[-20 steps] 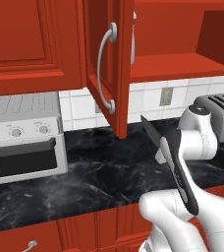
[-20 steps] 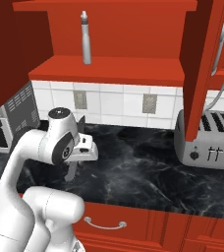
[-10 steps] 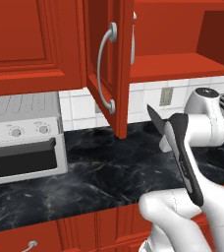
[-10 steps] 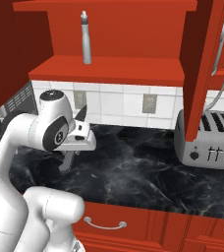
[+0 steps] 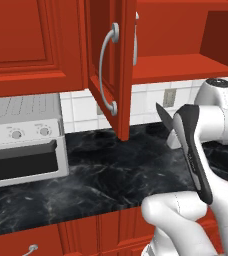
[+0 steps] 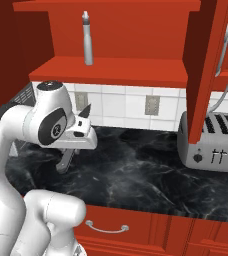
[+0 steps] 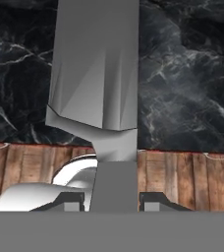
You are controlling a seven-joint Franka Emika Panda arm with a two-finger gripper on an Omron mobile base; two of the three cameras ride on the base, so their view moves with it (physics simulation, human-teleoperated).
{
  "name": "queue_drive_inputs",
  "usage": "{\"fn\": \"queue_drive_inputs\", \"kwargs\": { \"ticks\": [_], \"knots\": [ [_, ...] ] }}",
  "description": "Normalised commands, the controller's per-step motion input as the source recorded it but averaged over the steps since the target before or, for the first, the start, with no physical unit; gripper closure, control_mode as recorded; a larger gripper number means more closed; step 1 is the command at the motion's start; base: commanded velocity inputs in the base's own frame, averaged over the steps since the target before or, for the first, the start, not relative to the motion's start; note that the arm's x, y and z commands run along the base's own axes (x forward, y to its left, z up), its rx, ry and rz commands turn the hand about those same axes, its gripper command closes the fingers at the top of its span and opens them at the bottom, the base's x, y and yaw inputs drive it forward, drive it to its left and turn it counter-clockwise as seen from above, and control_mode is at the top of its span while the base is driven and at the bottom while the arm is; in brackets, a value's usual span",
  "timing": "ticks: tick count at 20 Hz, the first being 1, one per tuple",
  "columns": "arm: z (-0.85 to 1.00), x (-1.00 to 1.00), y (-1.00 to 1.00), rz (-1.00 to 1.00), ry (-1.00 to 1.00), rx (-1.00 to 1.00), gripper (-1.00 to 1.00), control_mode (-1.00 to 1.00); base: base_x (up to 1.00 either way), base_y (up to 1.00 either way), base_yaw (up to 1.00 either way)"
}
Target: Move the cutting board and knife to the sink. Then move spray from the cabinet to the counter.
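Observation:
My gripper (image 7: 112, 199) is shut on the knife (image 7: 97, 74), whose light grey handle runs out between the two fingertips. The knife (image 5: 162, 115) hangs above the black counter (image 5: 86, 175), its dark pointed blade tip (image 6: 86, 110) pointing up beside the hand. The gripper (image 6: 72, 150) hovers over the counter (image 6: 136, 170), left of the middle. The slim grey spray (image 6: 87, 39) stands upright on the red shelf of the open cabinet (image 6: 116, 67). The cabinet door (image 5: 108, 65) with its curved silver handle stands open. The cutting board and the sink are out of view.
A silver toaster (image 6: 213, 145) stands on the counter at the right, under the open door (image 6: 206, 60). A grey toaster oven (image 5: 23, 137) sits at the left. Red drawers (image 6: 106, 227) run below the counter edge. Wall outlets (image 6: 152, 104) sit on the white tiles.
The arm has risen a little above the counter, carrying the knife with it. The blade tip has turned further upward. The grip is unchanged.

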Motion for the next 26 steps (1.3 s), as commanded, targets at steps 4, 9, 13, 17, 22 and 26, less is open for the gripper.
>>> {"fn": "queue_drive_inputs", "kwargs": {
  "ticks": [4, 9, 13, 17, 22, 26],
  "knots": [
    [0.00, -0.10, 0.00, 0.00, 0.00, 0.00, 1.00, 1.00, -0.08, 0.00, 0.00],
    [0.00, 0.00, 0.00, 0.00, 0.00, 0.00, 1.00, 1.00, -0.67, -0.31, 0.04],
    [0.00, 0.00, 0.00, 0.00, 0.00, 0.00, 1.00, 1.00, -0.83, -0.51, 0.16],
    [0.00, 0.00, 0.00, 0.00, 0.00, 0.00, 1.00, 1.00, -0.67, -0.39, 0.30],
    [0.00, 0.00, 0.00, 0.00, 0.00, 0.00, 1.00, 1.00, -0.12, -0.05, 0.56],
    [0.00, 0.00, 0.00, 0.00, 0.00, 0.00, 1.00, 1.00, 0.00, 0.00, 0.71]
  ]
}}
